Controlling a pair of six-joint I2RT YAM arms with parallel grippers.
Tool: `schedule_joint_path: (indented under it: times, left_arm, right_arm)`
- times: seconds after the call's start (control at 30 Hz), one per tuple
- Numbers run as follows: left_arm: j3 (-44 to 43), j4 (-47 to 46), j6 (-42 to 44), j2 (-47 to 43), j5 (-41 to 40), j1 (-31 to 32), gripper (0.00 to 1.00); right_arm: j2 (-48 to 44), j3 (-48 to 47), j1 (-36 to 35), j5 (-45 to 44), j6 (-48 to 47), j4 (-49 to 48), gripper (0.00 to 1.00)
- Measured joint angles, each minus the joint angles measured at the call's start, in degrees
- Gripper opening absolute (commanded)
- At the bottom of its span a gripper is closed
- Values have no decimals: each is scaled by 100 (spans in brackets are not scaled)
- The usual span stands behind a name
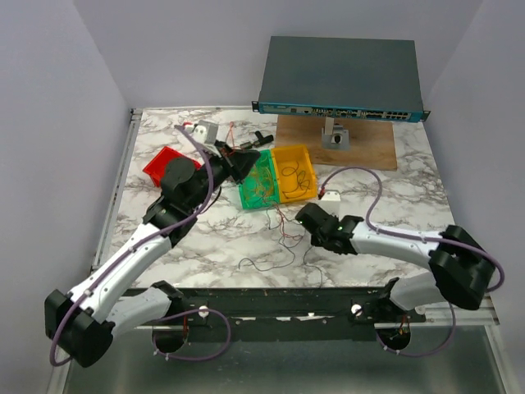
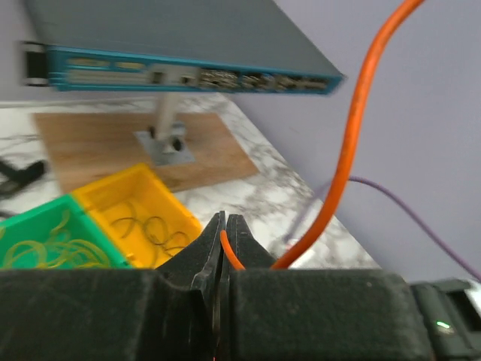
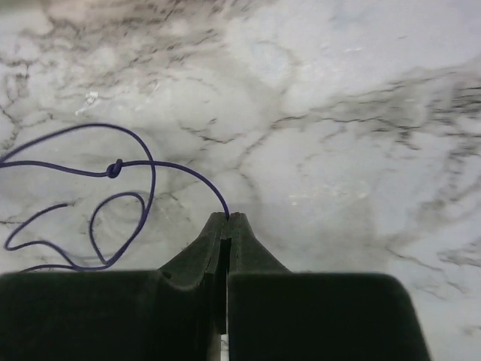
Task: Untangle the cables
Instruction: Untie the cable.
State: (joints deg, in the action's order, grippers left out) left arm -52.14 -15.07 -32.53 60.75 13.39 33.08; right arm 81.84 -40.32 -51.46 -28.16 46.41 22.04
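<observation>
My top camera looked down from high behind the near edge over the whole table (image 1: 418, 197). Left wrist faced out level at the yellow bin (image 2: 113, 186) and switch (image 2: 173, 37), shared with top. Right wrist looked down at the table, close.

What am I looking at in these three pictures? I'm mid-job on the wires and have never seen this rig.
These are two robot arms, the left arm and the right arm, bolted at the near edge of a marble-patterned table. The wide picture comes from a fixed camera above and behind them. The other two come from a camera on each wrist, looking out past that arm's black fingers.

On the table are a red bin, a green bin and a yellow bin holding coiled wires, a network switch on a stand, and loose wires on the marble.

The left gripper is shut on an orange wire. The right gripper is shut low over the table, pinching the end of a knotted purple wire.
</observation>
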Motion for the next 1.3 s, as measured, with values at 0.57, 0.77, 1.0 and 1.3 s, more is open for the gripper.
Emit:
schedule_joint_path:
  times: [0.57, 0.77, 1.0, 1.3]
  left_arm:
    - [1690, 920, -229, -2282, -4347, -767, 0]
    - [1947, 966, -439, -2275, -4721, -975, 0]
    - [1947, 715, -457, -2052, -3816, -979, 0]
    - [1998, 719, -459, -2273, -2658, -866, 0]
  right_arm:
    - [-4000, -2503, 955, -3716, 595, 2870, 1]
    - [-4229, -3327, 957, -4345, 291, 3482, 1]
    - [-4183, -3311, 957, -3379, -807, 2833, 1]
    - [-2756, -3263, 955, -1801, -1488, 1777, 1]
